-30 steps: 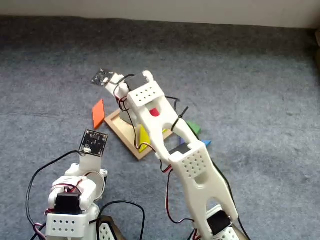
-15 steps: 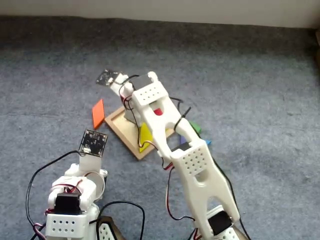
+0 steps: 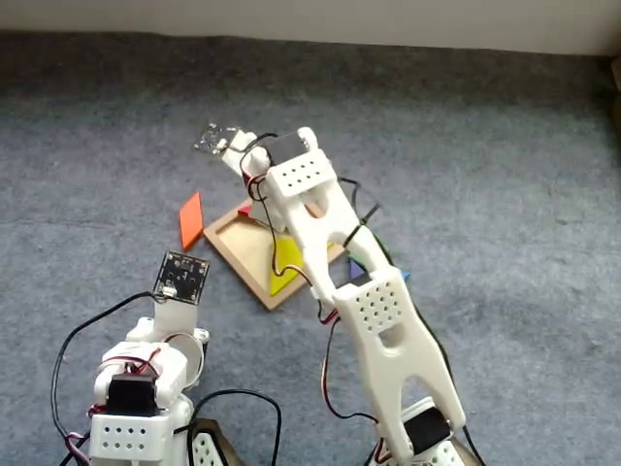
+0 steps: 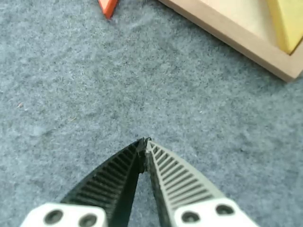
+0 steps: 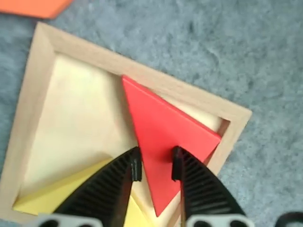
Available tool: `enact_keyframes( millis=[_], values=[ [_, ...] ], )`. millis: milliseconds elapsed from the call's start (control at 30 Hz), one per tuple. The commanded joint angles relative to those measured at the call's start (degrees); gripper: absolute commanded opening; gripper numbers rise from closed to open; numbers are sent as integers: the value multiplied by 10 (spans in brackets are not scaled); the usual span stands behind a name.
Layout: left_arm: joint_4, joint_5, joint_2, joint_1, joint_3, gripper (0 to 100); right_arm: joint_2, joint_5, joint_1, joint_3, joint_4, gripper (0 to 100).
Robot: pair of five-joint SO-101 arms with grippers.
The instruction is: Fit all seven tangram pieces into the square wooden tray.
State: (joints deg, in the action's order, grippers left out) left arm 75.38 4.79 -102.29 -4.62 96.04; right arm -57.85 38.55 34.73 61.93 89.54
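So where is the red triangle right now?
In the right wrist view the red triangle sits inside the wooden tray, against its rim near one corner, next to the yellow piece and just ahead of the right gripper.

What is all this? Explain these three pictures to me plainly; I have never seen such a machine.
These are two small white robot arms, left and right, on a grey carpet, each ending in a pincer. One picture looks down from above; the other two come from cameras on the arms' wrists. The right pincer hangs slightly open over a red triangular piece lying in the square wooden tray, beside a yellow piece. The left pincer is shut, empty, over bare carpet. An orange piece lies outside the tray.
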Motion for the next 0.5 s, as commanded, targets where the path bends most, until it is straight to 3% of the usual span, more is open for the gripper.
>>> enact_keyframes(
  millis=[0, 467],
  values=[
    [2, -5, -8, -4, 12, 32, 4, 6, -2, 63, 20, 94],
    [2, -5, -8, -4, 12, 32, 5, -44, 26, 87, 54, 97]
  ],
)
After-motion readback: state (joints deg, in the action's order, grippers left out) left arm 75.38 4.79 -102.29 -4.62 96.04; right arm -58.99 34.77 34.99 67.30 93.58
